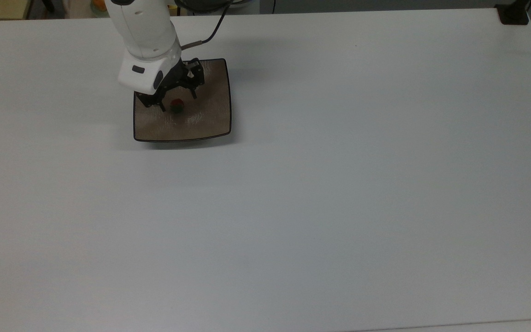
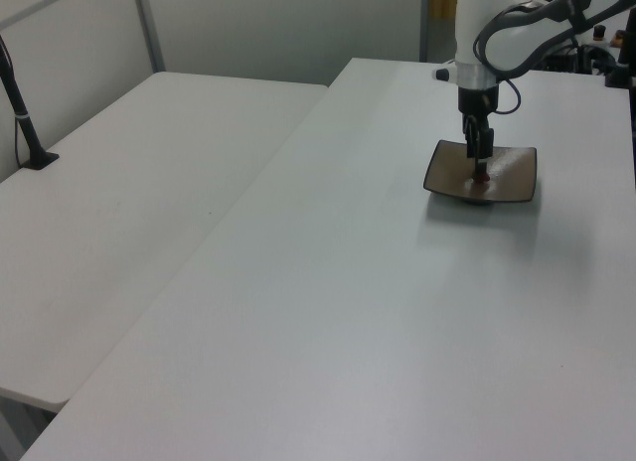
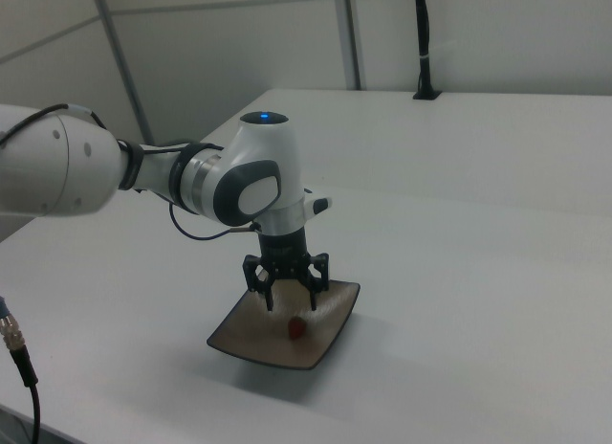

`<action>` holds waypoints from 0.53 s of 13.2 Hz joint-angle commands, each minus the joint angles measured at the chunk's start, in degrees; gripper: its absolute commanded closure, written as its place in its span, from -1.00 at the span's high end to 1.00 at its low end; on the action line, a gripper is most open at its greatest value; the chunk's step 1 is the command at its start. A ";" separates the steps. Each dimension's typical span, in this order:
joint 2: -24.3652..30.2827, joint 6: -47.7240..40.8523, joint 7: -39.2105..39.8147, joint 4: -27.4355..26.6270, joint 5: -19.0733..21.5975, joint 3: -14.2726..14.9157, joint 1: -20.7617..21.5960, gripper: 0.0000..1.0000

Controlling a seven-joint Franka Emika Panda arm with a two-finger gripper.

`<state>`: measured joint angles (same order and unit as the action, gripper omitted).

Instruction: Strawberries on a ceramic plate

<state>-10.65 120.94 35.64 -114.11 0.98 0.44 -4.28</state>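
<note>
The strawberry (image 1: 177,105) is a tiny red fruit with a dark green cap. It lies inside the ceramic plate (image 1: 203,124), a square tan-brown dish with a thin black rim. In the right view the strawberry (image 3: 297,326) rests on the plate (image 3: 244,337) just below the fingertips. My gripper (image 1: 178,100) hangs straight over it, open, its fingers spread to either side of the fruit and off it. In the left view the gripper (image 2: 480,172) points down at the strawberry (image 2: 480,185) on the plate (image 2: 514,176).
The plate sits near the far left of the white table (image 1: 339,193) in the top view. A black clamp (image 1: 513,14) is fixed at the table's top right corner. A second white table (image 2: 119,223) with a black pole (image 2: 22,113) adjoins in the left view.
</note>
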 commanded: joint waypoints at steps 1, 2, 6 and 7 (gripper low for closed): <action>4.14 0.52 -7.12 1.51 0.16 1.05 0.94 1.00; 5.28 -0.78 -11.68 3.96 0.16 1.05 1.64 1.00; 10.82 -11.40 -22.16 10.73 0.16 4.73 6.21 1.00; 11.53 -13.35 -22.80 11.54 0.25 4.83 6.30 1.00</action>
<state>-1.91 114.39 17.87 -105.46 0.98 2.68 -0.97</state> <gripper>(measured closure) 0.000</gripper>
